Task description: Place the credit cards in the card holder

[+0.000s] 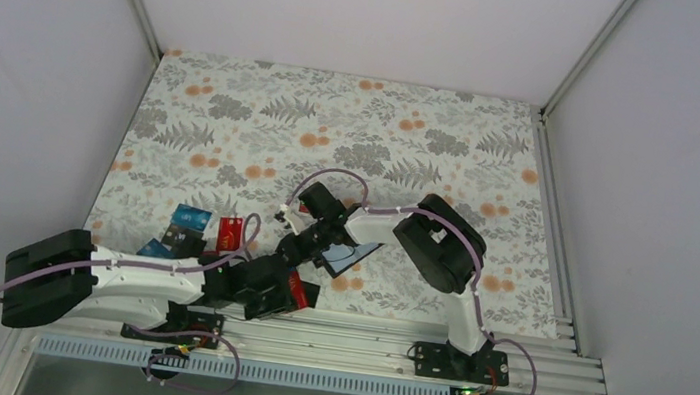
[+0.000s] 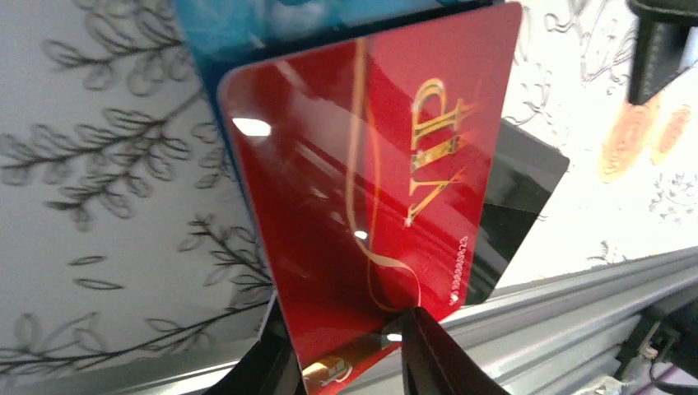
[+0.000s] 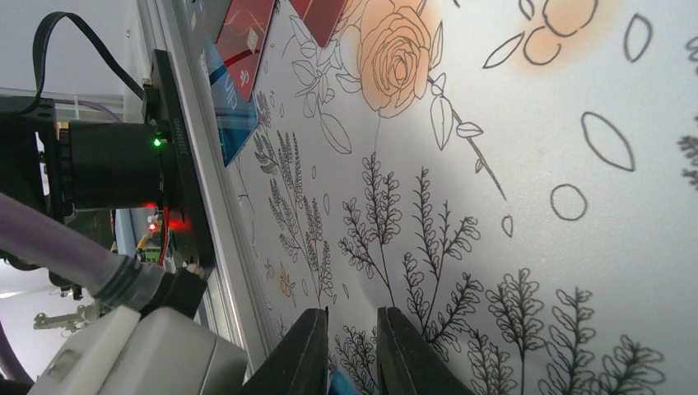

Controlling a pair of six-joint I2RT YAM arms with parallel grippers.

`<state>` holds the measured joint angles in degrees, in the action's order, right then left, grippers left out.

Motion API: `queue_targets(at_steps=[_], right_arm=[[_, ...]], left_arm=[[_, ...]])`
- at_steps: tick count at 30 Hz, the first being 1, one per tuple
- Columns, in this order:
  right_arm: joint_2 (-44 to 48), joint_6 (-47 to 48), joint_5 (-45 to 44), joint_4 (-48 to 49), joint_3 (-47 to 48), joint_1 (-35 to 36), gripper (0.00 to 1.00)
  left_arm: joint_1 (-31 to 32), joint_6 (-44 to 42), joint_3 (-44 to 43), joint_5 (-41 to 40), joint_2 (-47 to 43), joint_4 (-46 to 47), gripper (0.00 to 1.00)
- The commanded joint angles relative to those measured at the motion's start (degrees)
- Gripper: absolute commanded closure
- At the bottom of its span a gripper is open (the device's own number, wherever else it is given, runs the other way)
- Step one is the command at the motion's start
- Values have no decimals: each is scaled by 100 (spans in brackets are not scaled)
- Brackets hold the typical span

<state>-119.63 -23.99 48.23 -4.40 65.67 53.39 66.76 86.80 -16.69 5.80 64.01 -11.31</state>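
Red card (image 2: 370,181) between left pincer's still-open fingers

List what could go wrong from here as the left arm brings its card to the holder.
1. The left gripper is closing on the red card only at its bottom edge; it could swivel or slip.
2. A blue card sits close behind it; if both are gripped, they may jam entering the card holder.
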Motion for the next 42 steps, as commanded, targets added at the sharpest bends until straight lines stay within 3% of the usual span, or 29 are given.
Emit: queue_targets(at_steps=[1,11,18,28,35,42], right_arm=[[-228,-1,-419,-201,-151,-8,81],[-169,-1,-474,-257,-63,-12,81],[-194,47,-565,-564,444,-28,82],[-188,83,-663,-1089,1525,-287,81],[429,177,-716,-1185,1554,-796,77],[1314,409,-634,-1281,1104,-1228,68]], left_arm=[[-83,-216,7,-372,129,-69,77],[-20,-243,-447,-579,7,-820,97],[30,-74,-733,-912,-577,-1815,98],[-33,32,-612,-1245,-1194,-2387,98],[-360,-911,-739,-1697,-1939,-2435,98],[-1425,-2461,-1365,-1703,-2217,-2734,98]])
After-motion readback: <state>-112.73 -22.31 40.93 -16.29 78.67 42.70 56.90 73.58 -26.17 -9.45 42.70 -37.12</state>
